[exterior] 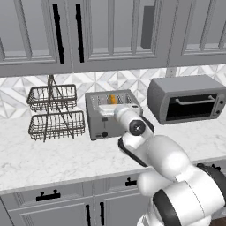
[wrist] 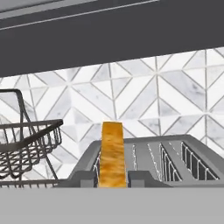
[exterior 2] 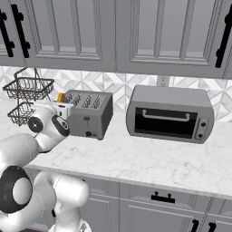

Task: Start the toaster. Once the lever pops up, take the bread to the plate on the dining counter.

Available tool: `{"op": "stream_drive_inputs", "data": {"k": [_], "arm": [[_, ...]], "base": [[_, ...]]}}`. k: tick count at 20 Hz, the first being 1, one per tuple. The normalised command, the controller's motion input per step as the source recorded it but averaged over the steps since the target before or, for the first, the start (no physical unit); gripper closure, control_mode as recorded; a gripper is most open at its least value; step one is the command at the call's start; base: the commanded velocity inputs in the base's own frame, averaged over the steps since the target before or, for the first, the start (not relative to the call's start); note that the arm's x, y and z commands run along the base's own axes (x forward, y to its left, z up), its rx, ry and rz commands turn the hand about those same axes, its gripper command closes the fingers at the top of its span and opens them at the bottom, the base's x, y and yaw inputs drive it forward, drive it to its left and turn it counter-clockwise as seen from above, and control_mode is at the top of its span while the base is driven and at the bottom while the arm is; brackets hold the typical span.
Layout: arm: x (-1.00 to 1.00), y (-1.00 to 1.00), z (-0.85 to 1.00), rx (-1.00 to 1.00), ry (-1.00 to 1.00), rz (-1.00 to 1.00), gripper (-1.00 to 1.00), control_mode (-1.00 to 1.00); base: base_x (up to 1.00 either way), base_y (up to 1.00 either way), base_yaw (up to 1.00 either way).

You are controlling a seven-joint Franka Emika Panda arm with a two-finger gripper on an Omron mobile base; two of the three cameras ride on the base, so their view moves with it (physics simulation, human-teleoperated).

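1. The gripper (wrist: pixel 113 178) is sitting low at the near edge of the toaster (wrist: pixel 175 162), looking along the slots toward the tiled wall; its two dark finger tips (wrist: pixel 82 178) are showing on either side of the bread (wrist: pixel 113 159).
2. The bread is standing edge-on, directly between the jaws, lifted out of the toaster's slots and held up in front of and above the toaster. This is likely why the hand is lined up with the slot: a thin slice can only be pinched across its flat faces.
3. The jaws are standing partly closed, with the tips right against the slice's sides. They appear to be grasping the bread, though actual contact is too fine to confirm.
4. In the left base view, the arm is reaching over the toaster (exterior: pixel 109 115) from the front, with the bread (exterior: pixel 113 99) poking up just beyond the hand.
5. A wire basket rack (wrist: pixel 26 144) is standing left of the jaws, beside the toaster; a toaster oven (exterior 2: pixel 170 114) is sitting well apart on the other side.
6. Judging the step: the bread is already lifted out of the slot, so the carry to the plate seems to come next.
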Motion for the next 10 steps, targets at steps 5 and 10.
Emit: {"op": "stream_drive_inputs", "data": {"k": [5, 10], "arm": [[-0.6, 0.02, 1.0, 0.0, 0.14, -0.03, 1.0, -1.0], [-0.65, 0.04, 1.0, 0.0, 0.17, -0.03, 1.0, -1.0]], "base": [[0.0, 0.0, 0.0], [0.0, 0.0, 0.0]]}}
